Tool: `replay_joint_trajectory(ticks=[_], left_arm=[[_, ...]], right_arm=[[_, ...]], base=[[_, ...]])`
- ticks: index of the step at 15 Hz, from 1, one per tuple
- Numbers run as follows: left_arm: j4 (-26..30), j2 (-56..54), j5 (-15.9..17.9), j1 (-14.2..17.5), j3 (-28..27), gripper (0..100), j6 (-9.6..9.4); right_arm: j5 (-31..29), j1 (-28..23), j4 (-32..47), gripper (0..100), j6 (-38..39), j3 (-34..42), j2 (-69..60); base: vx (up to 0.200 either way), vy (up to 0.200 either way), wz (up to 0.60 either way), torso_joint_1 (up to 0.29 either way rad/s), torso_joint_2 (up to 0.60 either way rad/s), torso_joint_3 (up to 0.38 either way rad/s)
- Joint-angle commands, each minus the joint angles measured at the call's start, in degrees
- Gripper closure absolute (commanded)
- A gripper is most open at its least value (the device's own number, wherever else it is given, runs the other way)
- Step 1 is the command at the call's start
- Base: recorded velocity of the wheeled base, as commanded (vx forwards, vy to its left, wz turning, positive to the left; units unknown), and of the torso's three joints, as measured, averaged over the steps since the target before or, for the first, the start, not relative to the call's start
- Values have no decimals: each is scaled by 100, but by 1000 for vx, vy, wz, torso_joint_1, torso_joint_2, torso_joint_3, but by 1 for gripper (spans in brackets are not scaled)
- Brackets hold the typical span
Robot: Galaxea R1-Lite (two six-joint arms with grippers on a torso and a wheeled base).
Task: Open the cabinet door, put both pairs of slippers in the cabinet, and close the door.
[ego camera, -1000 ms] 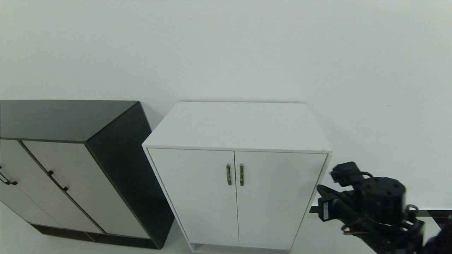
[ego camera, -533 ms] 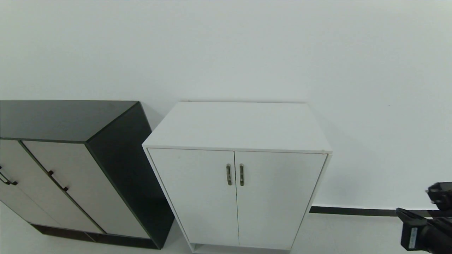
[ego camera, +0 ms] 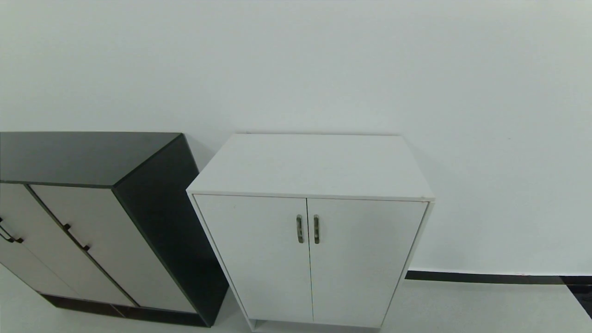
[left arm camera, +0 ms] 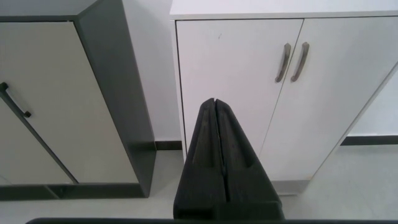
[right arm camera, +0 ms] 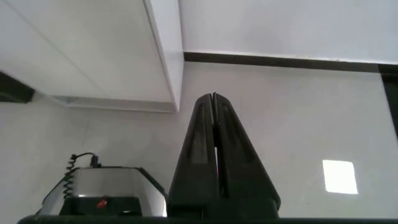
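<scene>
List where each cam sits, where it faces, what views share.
Head view: on the head, looking forward and down at the white cabinet, doors shut, dark cabinet left of it.
Left wrist view: on the left wrist, facing both cabinets' fronts; left gripper shut in foreground.
Right wrist view: on the right wrist, aimed down at floor beside the white cabinet's base; right gripper shut in foreground.
Shared: head and left wrist both show the cabinet handles.

Two cabinets stand side by side: one white cabinet and one dark cabinet. The white cabinet has two doors and two metal handles. The dark cabinet shows three pale doors and three black handles.
</scene>
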State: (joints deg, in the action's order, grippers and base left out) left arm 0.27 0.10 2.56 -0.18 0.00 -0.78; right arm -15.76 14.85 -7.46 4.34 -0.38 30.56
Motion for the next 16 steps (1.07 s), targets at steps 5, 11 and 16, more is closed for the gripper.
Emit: replay_joint_trajectory(ticks=[5,11,16], left_arm=[[0,-1,-1,1,0,100,-1],[0,-1,-1,1,0,100,-1],[0,-1,-1,1,0,100,-1]], right_arm=[[170,53,860,100,-65,-103,-2221],[1330,-26,799,100,-689,3,-2335],[1330,-905,790,100,-619,20,-1290]], base=[[0,0,0,0,0,0],[0,0,0,0,0,0],[0,0,0,0,0,0]])
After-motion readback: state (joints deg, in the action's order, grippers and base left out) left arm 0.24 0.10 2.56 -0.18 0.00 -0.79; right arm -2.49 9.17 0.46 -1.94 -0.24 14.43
